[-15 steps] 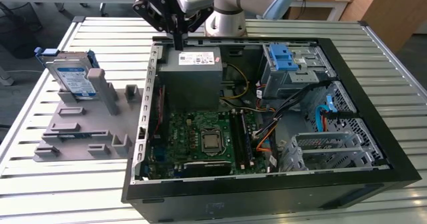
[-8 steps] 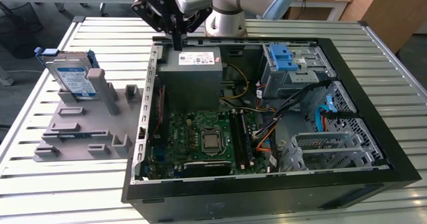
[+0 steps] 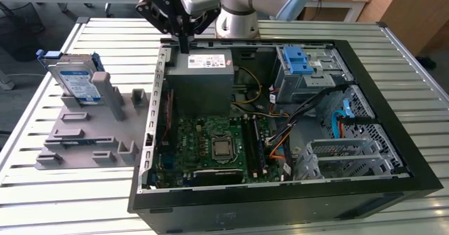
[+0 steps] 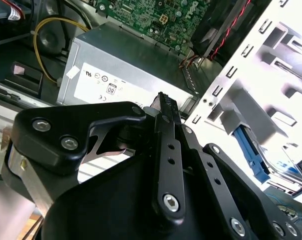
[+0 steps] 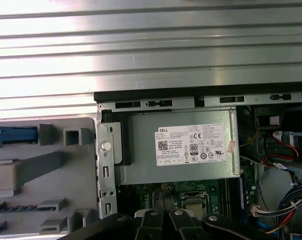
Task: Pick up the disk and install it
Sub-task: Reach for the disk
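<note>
The disk [image 3: 75, 81], silver with a white-and-blue label and a blue frame, stands on edge in a slot of the grey fixture plate [image 3: 91, 135] at the exterior view's left. Its blue frame edge [image 5: 13, 135] shows in the first wrist view. My gripper [image 3: 184, 47] hangs over the back edge of the open computer case [image 3: 281, 203], just above the grey power supply box [image 3: 200, 82]. It is well to the right of the disk in the exterior view. The fingers [image 4: 165, 125] are pressed together with nothing between them.
The case lies open on a slatted metal table [image 3: 63, 193], showing the motherboard [image 3: 210, 145], cables and a grey drive cage with a blue latch [image 3: 302, 67]. More metal cages [image 3: 344, 156] sit at the case's right. The fixture plate carries several grey blocks.
</note>
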Motion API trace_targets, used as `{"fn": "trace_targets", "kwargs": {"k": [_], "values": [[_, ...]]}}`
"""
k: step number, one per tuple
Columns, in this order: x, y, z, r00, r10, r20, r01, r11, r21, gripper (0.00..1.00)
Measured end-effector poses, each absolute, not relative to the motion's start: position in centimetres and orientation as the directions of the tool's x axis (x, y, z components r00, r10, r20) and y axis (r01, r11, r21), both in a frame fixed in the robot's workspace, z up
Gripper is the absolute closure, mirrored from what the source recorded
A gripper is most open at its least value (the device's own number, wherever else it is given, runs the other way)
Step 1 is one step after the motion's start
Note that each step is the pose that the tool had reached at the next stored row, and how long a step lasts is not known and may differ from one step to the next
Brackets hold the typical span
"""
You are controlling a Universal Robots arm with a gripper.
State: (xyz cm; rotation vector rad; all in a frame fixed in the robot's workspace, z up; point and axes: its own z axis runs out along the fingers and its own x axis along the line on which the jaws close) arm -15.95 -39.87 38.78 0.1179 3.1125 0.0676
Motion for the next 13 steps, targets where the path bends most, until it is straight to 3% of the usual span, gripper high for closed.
{"fn": "trace_targets", "kwargs": {"k": [13], "values": [[-17.1, -39.6, 38.6, -0.997, 0.076, -0.024, 0.075, 0.996, 0.044, 0.89]]}}
